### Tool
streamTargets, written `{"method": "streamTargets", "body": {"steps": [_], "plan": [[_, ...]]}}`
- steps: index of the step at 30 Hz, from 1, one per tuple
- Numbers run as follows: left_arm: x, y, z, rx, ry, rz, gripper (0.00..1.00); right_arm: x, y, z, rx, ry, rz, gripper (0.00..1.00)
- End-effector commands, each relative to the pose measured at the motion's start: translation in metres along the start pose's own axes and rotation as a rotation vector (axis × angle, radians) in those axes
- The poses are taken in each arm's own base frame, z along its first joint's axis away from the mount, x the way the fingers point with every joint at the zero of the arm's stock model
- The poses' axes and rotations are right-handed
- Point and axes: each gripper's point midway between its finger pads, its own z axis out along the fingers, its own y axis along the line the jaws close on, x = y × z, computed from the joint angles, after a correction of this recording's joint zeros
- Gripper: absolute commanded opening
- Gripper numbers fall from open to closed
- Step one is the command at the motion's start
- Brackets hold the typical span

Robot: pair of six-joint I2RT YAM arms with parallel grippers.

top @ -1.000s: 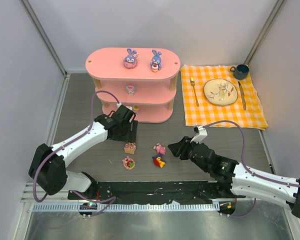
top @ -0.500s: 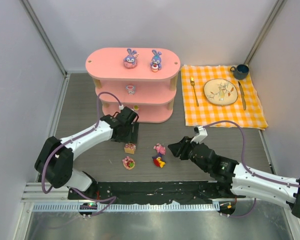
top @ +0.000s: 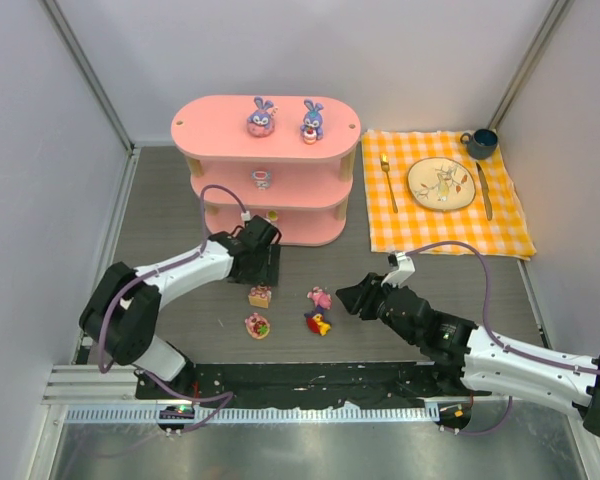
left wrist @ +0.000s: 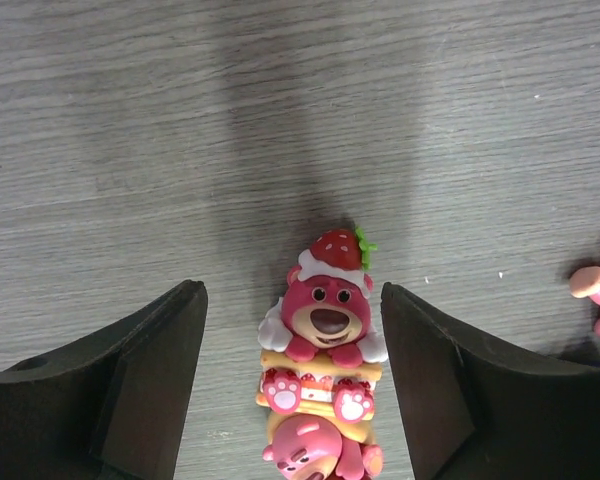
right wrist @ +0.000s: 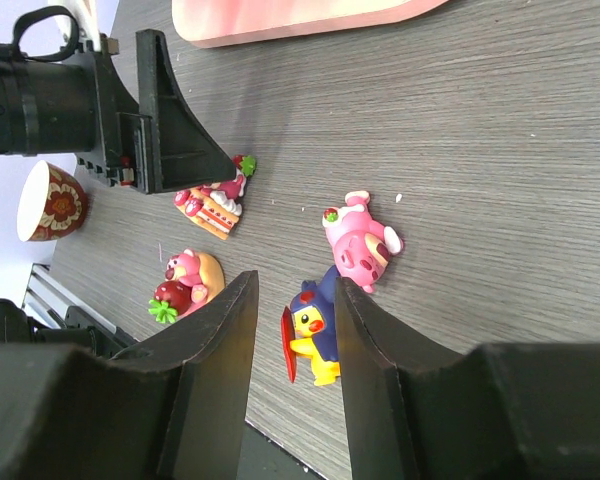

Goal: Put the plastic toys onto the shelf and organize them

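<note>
Two bunnies (top: 261, 118) stand on shelf (top: 210, 137) top board, top view; four toys (top: 257, 325) loose on table (top: 160, 200), checked cloth (top: 500, 225) well right. Left wrist: left end effector (left wrist: 288, 295) apart, straddling cake bear (left wrist: 325, 320). Right wrist: right end effector (right wrist: 293, 280) apart, framing yellow-purple toy (right wrist: 315, 328).

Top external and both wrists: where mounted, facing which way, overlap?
Top external: above, behind the bases, looking down at the shelf; both arms show.
Left wrist: on the left gripper, facing down at the cake bear between its fingers.
Right wrist: on the right gripper, facing low across the table; its fingers frame the yellow-purple toy.
Shared: cake bear, in all three.
</note>
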Motion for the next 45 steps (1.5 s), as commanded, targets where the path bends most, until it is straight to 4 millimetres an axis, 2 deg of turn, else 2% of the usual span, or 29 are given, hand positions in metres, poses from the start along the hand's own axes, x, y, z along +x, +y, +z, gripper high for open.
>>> {"method": "streamTargets", "body": {"steps": [1, 12, 19, 24, 25, 27, 28, 30, 36, 37, 41, 45], "plan": [[-0.008, -0.007, 0.007, 0.004, -0.012, 0.013, 0.75, -0.007, 0.0, 0.0, 0.001, -0.036, 0.025, 0.42], [0.007, -0.009, 0.017, -0.003, 0.04, 0.05, 0.69, -0.008, -0.003, 0.0, 0.012, -0.04, 0.023, 0.43], [0.018, -0.012, 0.018, 0.015, 0.061, 0.059, 0.45, -0.007, -0.003, 0.001, 0.014, -0.037, 0.027, 0.43], [0.019, -0.015, 0.007, 0.04, 0.057, 0.062, 0.41, -0.008, -0.002, 0.001, 0.015, -0.04, 0.029, 0.43], [0.019, -0.016, 0.005, 0.045, 0.054, 0.061, 0.38, -0.008, -0.002, 0.001, 0.014, -0.039, 0.031, 0.43], [0.016, -0.018, -0.007, 0.073, 0.025, 0.051, 0.27, -0.007, -0.002, 0.001, 0.015, -0.036, 0.03, 0.43], [0.015, -0.02, -0.012, 0.089, 0.01, 0.045, 0.14, -0.007, -0.002, 0.001, 0.015, -0.036, 0.031, 0.43], [0.012, -0.022, -0.025, 0.121, -0.041, 0.028, 0.02, -0.007, -0.002, 0.001, 0.016, -0.035, 0.03, 0.43], [0.009, -0.004, -0.037, 0.117, -0.213, -0.077, 0.0, -0.004, 0.0, 0.003, 0.012, -0.021, 0.026, 0.43], [0.005, -0.002, -0.044, 0.131, -0.256, -0.097, 0.0, -0.003, 0.0, 0.004, 0.014, -0.016, 0.021, 0.43], [0.007, 0.014, -0.045, 0.109, -0.34, -0.148, 0.0, -0.003, 0.001, 0.005, 0.014, -0.014, 0.018, 0.43], [0.007, 0.02, -0.049, 0.104, -0.377, -0.18, 0.0, -0.002, 0.002, 0.006, 0.011, -0.01, 0.018, 0.43]]}}
